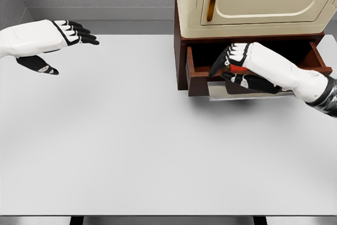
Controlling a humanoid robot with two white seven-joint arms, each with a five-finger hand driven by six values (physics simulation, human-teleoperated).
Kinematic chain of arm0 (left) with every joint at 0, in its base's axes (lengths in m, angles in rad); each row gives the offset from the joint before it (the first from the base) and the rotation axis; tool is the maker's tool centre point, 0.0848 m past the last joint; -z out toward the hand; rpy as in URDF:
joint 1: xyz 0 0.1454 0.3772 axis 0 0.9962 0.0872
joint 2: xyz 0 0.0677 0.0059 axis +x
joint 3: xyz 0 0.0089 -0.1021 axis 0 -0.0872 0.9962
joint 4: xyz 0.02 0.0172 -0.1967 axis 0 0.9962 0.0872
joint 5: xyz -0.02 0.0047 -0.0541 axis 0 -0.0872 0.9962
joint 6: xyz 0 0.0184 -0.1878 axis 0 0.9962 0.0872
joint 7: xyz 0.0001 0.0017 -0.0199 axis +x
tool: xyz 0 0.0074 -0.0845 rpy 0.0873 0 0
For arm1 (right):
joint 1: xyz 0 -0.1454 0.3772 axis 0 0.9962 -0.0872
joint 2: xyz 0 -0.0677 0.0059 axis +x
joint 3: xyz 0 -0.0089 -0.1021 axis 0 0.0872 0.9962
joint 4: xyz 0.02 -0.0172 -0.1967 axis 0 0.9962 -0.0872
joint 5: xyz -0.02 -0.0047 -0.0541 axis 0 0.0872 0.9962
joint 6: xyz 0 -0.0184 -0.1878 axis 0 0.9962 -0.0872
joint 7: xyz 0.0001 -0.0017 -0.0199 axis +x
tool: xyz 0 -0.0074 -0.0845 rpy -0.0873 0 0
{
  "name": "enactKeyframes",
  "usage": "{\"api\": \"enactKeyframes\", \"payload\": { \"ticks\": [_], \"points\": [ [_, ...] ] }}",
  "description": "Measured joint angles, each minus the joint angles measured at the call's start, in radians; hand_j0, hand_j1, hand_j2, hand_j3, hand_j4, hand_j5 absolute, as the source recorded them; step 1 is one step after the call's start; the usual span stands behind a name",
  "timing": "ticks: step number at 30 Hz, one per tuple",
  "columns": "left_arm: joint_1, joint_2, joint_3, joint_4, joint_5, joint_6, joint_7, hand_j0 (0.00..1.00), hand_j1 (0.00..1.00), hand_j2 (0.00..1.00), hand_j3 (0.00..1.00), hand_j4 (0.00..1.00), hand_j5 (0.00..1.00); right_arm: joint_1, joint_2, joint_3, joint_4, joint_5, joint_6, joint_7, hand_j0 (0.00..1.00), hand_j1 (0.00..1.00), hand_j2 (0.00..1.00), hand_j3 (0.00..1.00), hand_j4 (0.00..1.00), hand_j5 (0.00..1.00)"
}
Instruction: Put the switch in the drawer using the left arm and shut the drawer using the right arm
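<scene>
Fingers (227, 61) of the right hand (239, 67) curl around a small red-and-dark switch (237, 69) over the open dark-red wooden drawer (197, 69); left hand (58, 38) hovers spread, empty.

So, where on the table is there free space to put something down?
The table is bare from the left hand across to the drawer front, and along the near edge. It is crowded only at the drawer, where the right hand is.

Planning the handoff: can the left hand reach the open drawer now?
Probably not: right hand, gripping a red object, blocks the drawer opening; left hand is open, far across the table.
</scene>
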Motion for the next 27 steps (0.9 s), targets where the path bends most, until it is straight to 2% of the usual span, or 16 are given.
{"api": "enactKeyframes", "payload": {
  "ticks": [8,13,27],
  "points": [
    [0.002,0.007,0.002,0.000,0.001,0.000,0.000,1.00,1.00,1.00,1.00,1.00,1.00,0.003,0.027,0.042,0.002,0.037,0.000,0.001,0.55,0.55,0.55,0.55,0.55,0.55],
    [0.037,0.030,0.002,-0.001,0.000,0.000,0.000,1.00,1.00,1.00,1.00,1.00,1.00,0.008,0.018,0.046,0.005,0.042,0.000,0.001,0.55,0.55,0.55,0.55,0.55,0.55],
    [0.037,0.034,0.002,-0.006,0.001,0.000,0.000,1.00,1.00,1.00,1.00,1.00,1.00,0.009,-0.011,0.047,0.042,0.046,0.000,0.000,0.54,0.54,0.54,0.54,0.54,0.54]
  ]
}}
